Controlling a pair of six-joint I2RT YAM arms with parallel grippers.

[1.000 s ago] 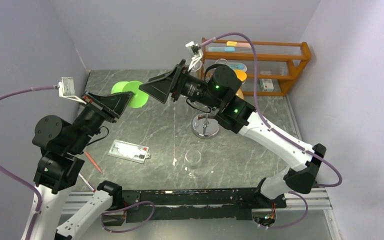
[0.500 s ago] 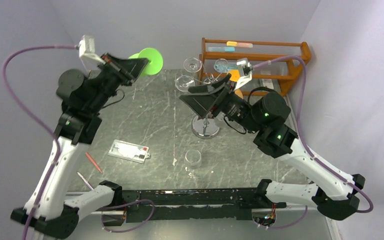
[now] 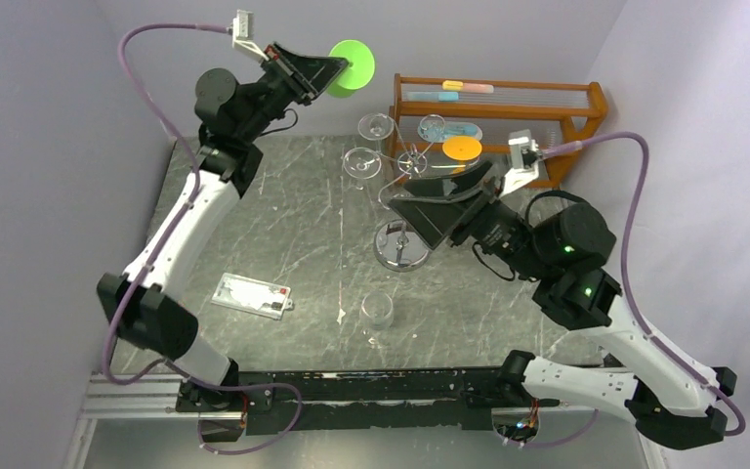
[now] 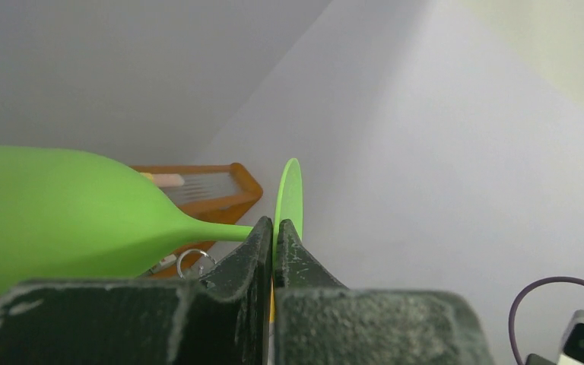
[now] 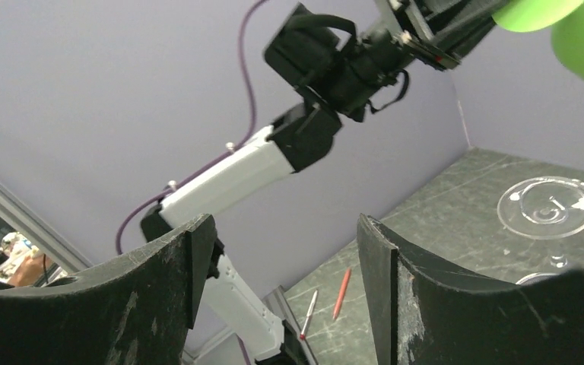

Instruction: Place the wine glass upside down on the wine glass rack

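Observation:
My left gripper (image 3: 336, 68) is raised high at the back, near the wall. It is shut on the foot of a green wine glass (image 3: 354, 65). In the left wrist view the fingers (image 4: 274, 233) pinch the thin green foot disc (image 4: 290, 194), and the bowl (image 4: 61, 213) lies sideways to the left. The chrome wine glass rack (image 3: 401, 249) stands mid-table on its shiny disc base, with clear glasses (image 3: 376, 125) hanging from its arms. My right gripper (image 3: 408, 191) is open and empty, just right of the rack pole. The right wrist view (image 5: 285, 236) also shows it open.
A brown wooden shelf (image 3: 547, 107) stands at the back right, with an orange disc (image 3: 462, 148) in front of it. A clear tumbler (image 3: 378, 310) stands in front of the rack. A white card (image 3: 251, 295) and pens (image 3: 182, 318) lie at the left.
My left arm has swung to the back right, carrying the green glass from high at the left to high near the rack. My right arm has drawn back to the right.

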